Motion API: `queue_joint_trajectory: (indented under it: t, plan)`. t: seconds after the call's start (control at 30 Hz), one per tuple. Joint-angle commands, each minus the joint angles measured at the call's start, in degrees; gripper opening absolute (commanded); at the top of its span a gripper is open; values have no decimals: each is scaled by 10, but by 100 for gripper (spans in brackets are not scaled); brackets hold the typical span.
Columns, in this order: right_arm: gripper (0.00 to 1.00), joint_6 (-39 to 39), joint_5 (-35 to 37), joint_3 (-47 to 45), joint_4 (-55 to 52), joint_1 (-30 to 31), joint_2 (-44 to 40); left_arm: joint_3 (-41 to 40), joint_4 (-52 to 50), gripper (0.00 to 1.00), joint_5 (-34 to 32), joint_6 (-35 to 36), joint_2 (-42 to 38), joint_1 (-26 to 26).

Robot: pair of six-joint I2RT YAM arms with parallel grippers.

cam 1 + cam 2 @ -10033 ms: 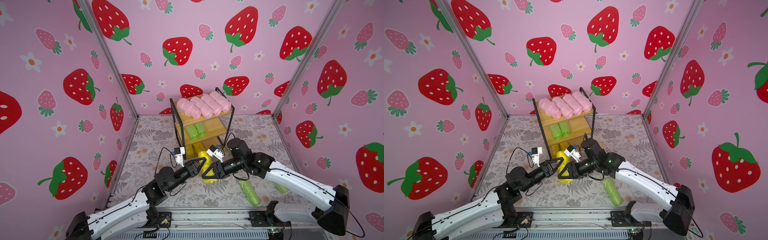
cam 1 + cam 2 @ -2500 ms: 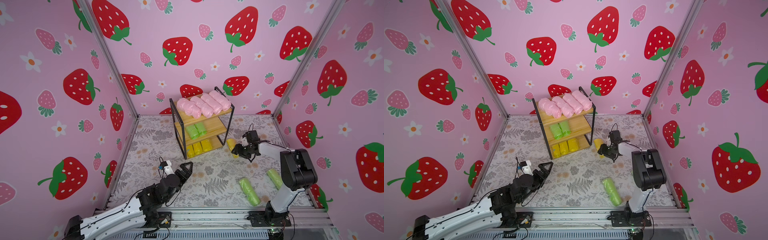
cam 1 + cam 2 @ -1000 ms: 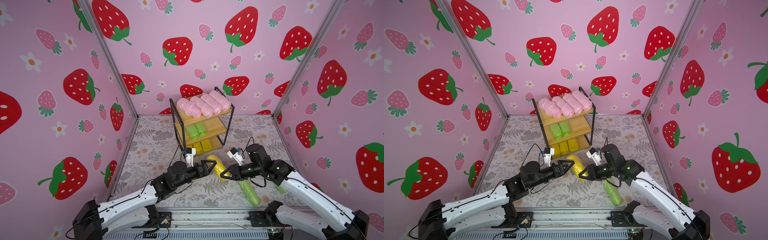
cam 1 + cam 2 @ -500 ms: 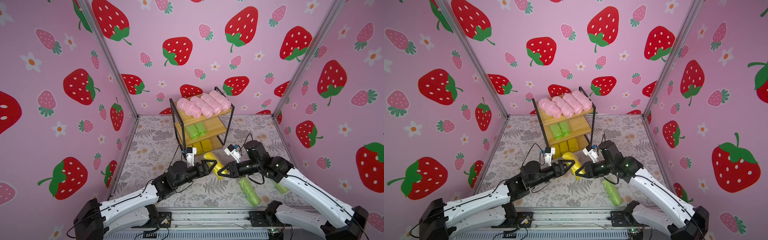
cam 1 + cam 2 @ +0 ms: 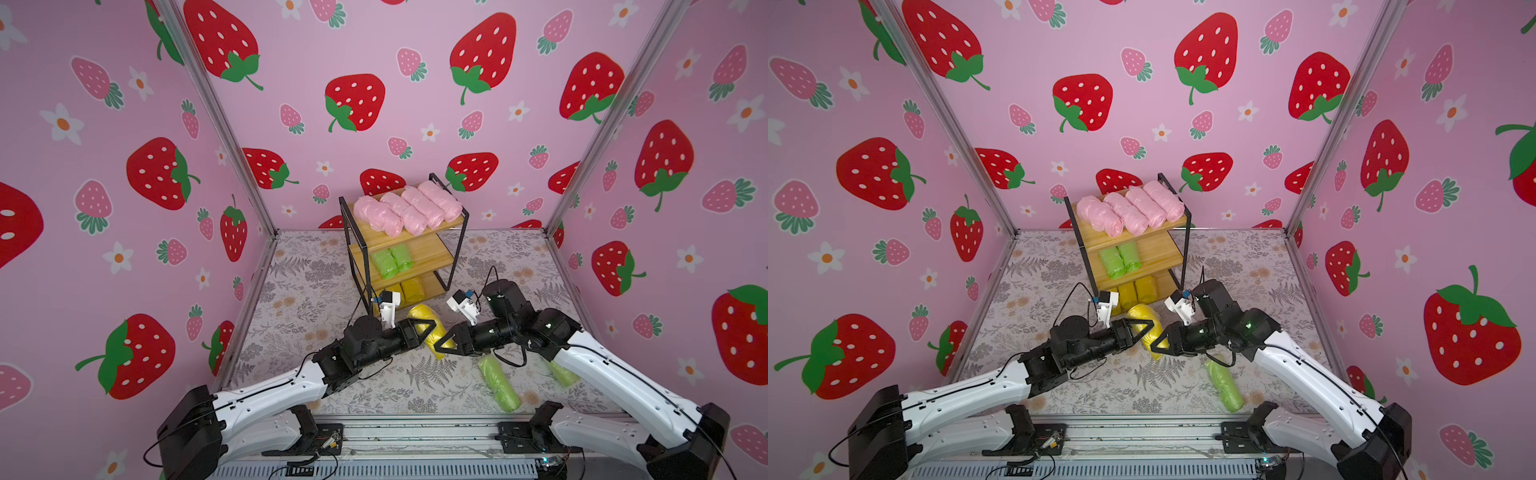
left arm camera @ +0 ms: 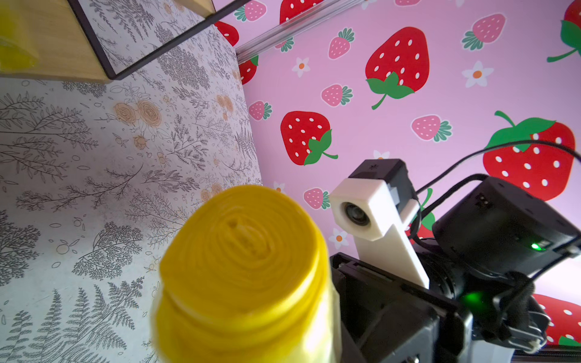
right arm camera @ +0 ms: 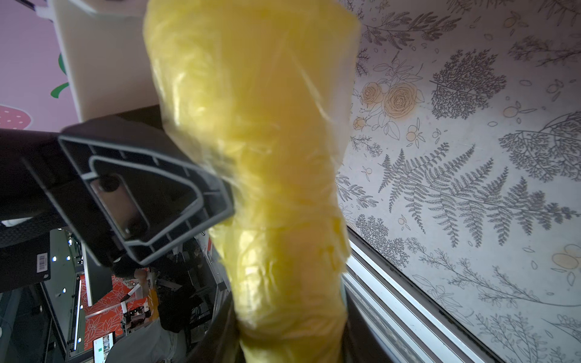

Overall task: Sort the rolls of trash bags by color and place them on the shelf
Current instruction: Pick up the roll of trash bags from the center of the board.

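Pink strawberry walls (image 5: 374,50) box in a floral mat (image 5: 307,270), w/ the shelf (image 5: 434,254) at the back. Top tier looks done: four pink rolls (image 5: 409,210). Mid tier holds two green rolls (image 5: 391,259), so approx half full. Bottom tier shows yellow rolls (image 5: 411,286), two clear, maybe a third behind the left wrist cam (image 5: 388,305). In front of the shelf, above the mat, the right gripper (image 5: 441,344) pinches the lower end of a loose yellow roll (image 5: 424,313). The left gripper (image 5: 427,329) has its jaws pressed on the upper part, prob. a handover. Left to do, I'd judge: shelve this one, then the two stray green rolls (image 5: 498,384) on the mat by the right arm (image 5: 623,382), one partly hidden under it.
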Motion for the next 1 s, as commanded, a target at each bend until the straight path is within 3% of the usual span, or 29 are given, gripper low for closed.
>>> queue_joint_trajectory:
  t: [0.0, 0.03, 0.07, 0.2, 0.33, 0.53, 0.77, 0.97]
  plan:
    - [58, -9, 30, 28, -1, 6, 1, 26, -4, 0, 20, 7, 3, -6]
    - [72, -8, 36, 28, -4, 6, 0, 25, -7, 0, 15, 3, 2, -6]
    - [78, -8, 45, 28, -8, 6, -4, 22, -9, 0, 5, -1, 0, -6]
    - [92, 4, 72, 16, -2, 5, -23, -17, 17, 0, -86, -63, -12, -16]
    - [100, 52, 83, -25, 55, 5, -56, -68, 104, 0, -168, -110, -3, -48]
    - [99, 121, 74, -98, 157, 7, -88, -59, 137, 0, -197, -136, 26, -65]
    - [95, 133, 83, -112, 168, 16, -88, -59, 184, 0, -221, -155, 49, -79]
    - [84, 142, 75, -110, 189, 23, -68, -60, 180, 0, -228, -153, 40, -83]
